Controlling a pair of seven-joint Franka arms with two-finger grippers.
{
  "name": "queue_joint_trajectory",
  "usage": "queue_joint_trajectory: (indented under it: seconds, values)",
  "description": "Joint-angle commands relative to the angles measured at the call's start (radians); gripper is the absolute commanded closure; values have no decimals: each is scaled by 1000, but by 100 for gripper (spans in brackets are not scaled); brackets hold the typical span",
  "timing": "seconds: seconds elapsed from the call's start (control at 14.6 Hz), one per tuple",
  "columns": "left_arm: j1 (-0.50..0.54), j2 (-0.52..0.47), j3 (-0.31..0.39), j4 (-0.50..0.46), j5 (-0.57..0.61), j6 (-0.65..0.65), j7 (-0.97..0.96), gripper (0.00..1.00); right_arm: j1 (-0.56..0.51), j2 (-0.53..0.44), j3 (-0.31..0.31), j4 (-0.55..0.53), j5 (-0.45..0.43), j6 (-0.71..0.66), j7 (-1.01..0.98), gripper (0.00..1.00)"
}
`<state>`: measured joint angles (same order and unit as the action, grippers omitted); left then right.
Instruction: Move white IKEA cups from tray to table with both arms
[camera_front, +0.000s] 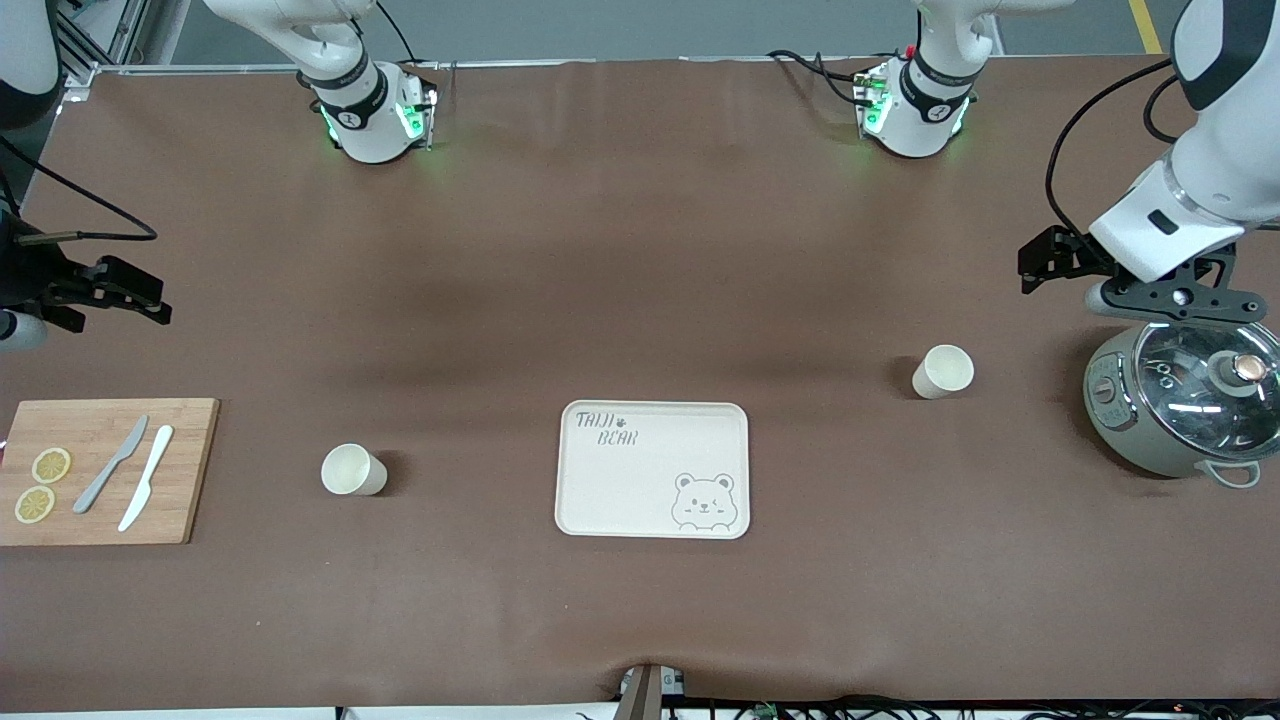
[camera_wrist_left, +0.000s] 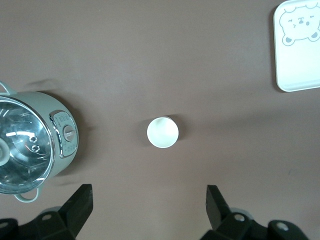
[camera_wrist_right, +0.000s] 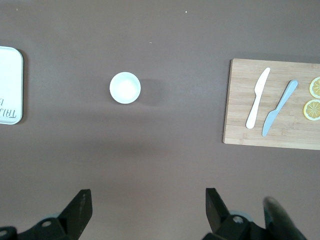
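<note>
The left gripper (camera_wrist_left: 147, 210) hangs up in the air at the left arm's end of the table, over bare brown table (camera_front: 640, 250) just beside the pot (camera_front: 1180, 400). Its jaws are spread wide with nothing between them. In its wrist view one cup (camera_wrist_left: 162, 132) stands upright on the table, mouth up, apart from both fingers (camera_wrist_left: 80, 205). That cup (camera_front: 942, 371) is between the pot and the tray (camera_front: 652, 469), a bit farther from the front camera than the tray.

The right gripper (camera_wrist_right: 147, 210) is the same story at the right arm's end: up in the air, jaws wide apart, holding nothing. In the front view it (camera_front: 110, 292) sits at the edge of the frame, so what exactly it hovers over is hard to say, probably bare table near the cutting board (camera_front: 105, 470). The other cup (camera_wrist_right: 125, 87) stands upright between the board and the tray, about level with the tray from the front camera (camera_front: 353, 470).

The tray is cream with a bear printed on it and carries nothing. On the board lie a grey knife (camera_front: 110, 464), a white knife (camera_front: 146, 477) and two lemon slices (camera_front: 42, 485). The pot has a glass lid (camera_front: 1210, 385) on it.
</note>
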<state>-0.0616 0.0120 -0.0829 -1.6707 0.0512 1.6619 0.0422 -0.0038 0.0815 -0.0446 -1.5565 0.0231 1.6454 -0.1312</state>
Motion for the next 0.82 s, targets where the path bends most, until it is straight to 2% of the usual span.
queue_joint_trajectory:
  seconds: [0.0,0.75]
  values:
    - [6,-1,-3,17,-16,-24,1,0,-2,1,6,9,-19,1,2,0]
    - [6,6,-5,9,-14,-24,-4,0,-4,1,6,9,-19,-4,1,0]
